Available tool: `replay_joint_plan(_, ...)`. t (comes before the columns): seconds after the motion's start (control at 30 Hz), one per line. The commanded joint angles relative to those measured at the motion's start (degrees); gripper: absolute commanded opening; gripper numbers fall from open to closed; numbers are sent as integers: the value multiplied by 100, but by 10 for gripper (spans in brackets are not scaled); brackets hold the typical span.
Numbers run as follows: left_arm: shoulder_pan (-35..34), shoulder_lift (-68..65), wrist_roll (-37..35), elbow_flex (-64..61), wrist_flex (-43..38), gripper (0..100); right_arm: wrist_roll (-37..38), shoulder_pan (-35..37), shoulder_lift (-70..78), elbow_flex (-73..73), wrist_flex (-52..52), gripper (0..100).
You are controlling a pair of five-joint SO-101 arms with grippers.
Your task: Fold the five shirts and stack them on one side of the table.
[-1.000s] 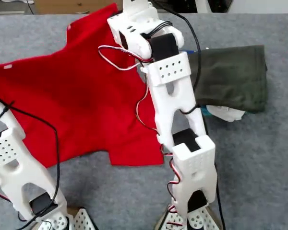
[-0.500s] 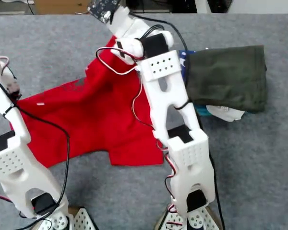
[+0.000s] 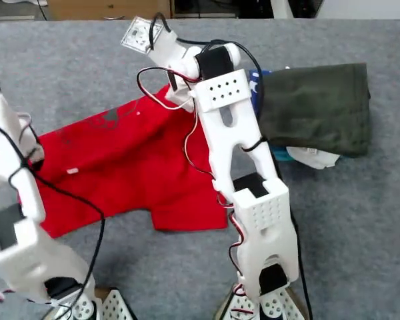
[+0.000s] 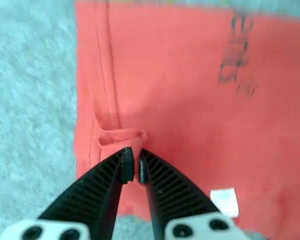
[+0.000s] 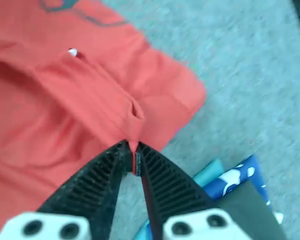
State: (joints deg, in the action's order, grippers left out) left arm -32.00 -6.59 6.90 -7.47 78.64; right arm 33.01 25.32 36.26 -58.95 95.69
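A red shirt (image 3: 127,170) lies partly folded on the grey table, its far half doubled toward the near side. My left gripper (image 4: 133,165) is shut on a pinch of the red shirt (image 4: 190,90) by its seam, at the shirt's left edge in the high view (image 3: 33,157). My right gripper (image 5: 132,150) is shut on a fold of the red shirt (image 5: 65,100), at the shirt's far right corner (image 3: 180,100). A stack of folded shirts with a dark green one (image 3: 317,107) on top sits to the right.
Blue patterned and teal folded cloth (image 5: 230,185) peeks out beside the dark green shirt (image 5: 250,210). A white shirt edge (image 3: 313,157) shows under the stack. The right arm's white links (image 3: 243,167) cross the shirt's right side. Bare grey table (image 3: 360,233) lies at the near right.
Both grippers have pulled the shirt's far edge toward the near side, folding the red shirt over itself. The flat spread has shrunk to a narrower band, showing print on its underside.
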Motion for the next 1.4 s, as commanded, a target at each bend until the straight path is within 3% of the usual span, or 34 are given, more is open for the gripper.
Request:
replay_joint_plan(0.0,-141,1262,114,-1257,-563,18,44,-101,-101,-66,273,1)
replay_joint_plan(0.17,-536,2325,334,-1811,-563,18,-62,-92,-418,-31,519,1)
replay_joint_plan(0.47,-545,2369,510,-2418,-519,18,-316,-75,-1024,470,668,1)
replay_joint_plan(0.63,-589,2387,651,-2690,-536,18,-369,251,-1675,2176,360,1)
replay_joint_plan(1.0,-703,2413,1204,-2268,62,18,-360,-242,-4945,7477,-2532,1)
replay_joint_plan(1.37,-1178,2369,1802,-2470,44,18,-9,-233,-6747,10668,-3780,1)
